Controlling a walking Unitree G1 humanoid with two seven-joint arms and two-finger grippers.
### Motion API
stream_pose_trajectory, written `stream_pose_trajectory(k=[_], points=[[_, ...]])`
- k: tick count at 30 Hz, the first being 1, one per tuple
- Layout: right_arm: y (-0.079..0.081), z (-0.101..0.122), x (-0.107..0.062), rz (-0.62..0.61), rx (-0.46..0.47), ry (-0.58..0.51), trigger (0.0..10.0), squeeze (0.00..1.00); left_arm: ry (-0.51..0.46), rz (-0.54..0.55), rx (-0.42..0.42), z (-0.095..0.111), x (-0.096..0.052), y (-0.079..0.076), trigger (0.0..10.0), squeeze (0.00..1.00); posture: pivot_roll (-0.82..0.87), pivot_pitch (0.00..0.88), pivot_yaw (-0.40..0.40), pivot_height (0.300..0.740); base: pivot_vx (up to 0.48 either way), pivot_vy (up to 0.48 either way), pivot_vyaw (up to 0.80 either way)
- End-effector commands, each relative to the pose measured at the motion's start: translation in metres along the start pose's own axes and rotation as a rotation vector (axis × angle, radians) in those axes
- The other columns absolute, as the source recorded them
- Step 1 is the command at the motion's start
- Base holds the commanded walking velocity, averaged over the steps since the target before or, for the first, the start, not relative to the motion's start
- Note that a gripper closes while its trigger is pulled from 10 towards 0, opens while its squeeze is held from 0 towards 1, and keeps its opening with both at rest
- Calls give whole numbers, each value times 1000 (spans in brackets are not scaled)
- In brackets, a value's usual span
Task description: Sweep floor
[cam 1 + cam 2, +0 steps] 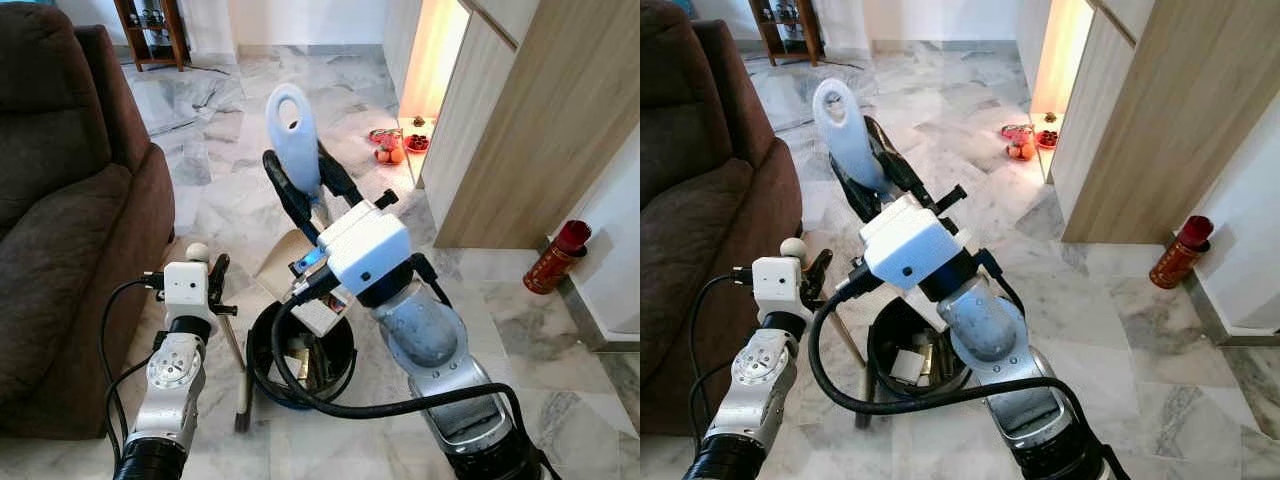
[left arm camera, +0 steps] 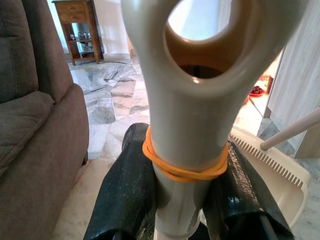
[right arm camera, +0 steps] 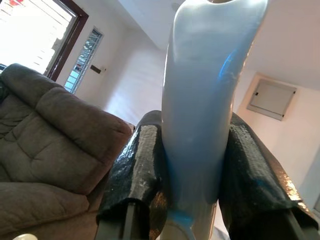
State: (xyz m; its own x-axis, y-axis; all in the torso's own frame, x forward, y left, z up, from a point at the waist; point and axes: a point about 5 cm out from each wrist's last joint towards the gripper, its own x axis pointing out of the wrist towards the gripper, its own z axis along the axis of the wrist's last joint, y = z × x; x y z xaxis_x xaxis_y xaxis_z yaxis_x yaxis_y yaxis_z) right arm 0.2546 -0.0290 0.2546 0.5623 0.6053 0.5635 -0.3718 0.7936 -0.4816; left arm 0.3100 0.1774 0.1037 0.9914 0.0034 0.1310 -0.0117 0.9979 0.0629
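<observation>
Marble floor [image 1: 560,330]: pale veined tiles beside a brown sofa [image 1: 60,200]; no loose debris can be made out.
Left eye view: right gripper [image 1: 300,175] holds up the pale blue dustpan handle [image 1: 293,135] above a black bin [image 1: 300,355] that already contains scraps; a beige dustpan tray [image 1: 285,260] sits at the bin's far rim.
Right eye view: left gripper [image 1: 815,270] stands by the sofa's front edge, holding the cream broom handle [image 1: 792,247].
Left wrist view: jaws clamped on the cream handle below an orange rubber band [image 2: 182,167].
Right wrist view: jaws clamped on the blue handle.
Progress: apparently late, emptying stage; putting tools away likely remains.
</observation>
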Motion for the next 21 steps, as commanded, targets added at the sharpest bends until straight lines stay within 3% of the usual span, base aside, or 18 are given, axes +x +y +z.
stream_pose_trajectory(k=[1, 12, 15, 19, 21], points=[[0, 19, 2, 14, -35, -110, 10000, 0, -53, -4, -5, 10, 3, -1, 10000, 0, 52, 105, 6, 740, 0, 0, 0], [-1, 15, 2, 26, -75, -91, 10000, 0, -54, -2, -5, 10, 4, -1, 10000, 0, 52, 105, 3, 740, 0, 0, 0], [-17, 4, 3, -64, -183, -22, 10000, 0, -54, 0, -5, 10, 4, 0, 10000, 0, 52, 105, 3, 740, 0, 0, 0], [-28, -3, 2, -116, -239, 26, 10000, 0, -54, 0, -5, 10, 4, 0, 10000, 0, 52, 105, 3, 740, 0, 0, 0], [-51, -18, -2, -255, -276, 127, 10000, 0, -54, 0, -6, 10, 3, -1, 10000, 0, 48, 103, 1, 740, 0, 0, 0]])
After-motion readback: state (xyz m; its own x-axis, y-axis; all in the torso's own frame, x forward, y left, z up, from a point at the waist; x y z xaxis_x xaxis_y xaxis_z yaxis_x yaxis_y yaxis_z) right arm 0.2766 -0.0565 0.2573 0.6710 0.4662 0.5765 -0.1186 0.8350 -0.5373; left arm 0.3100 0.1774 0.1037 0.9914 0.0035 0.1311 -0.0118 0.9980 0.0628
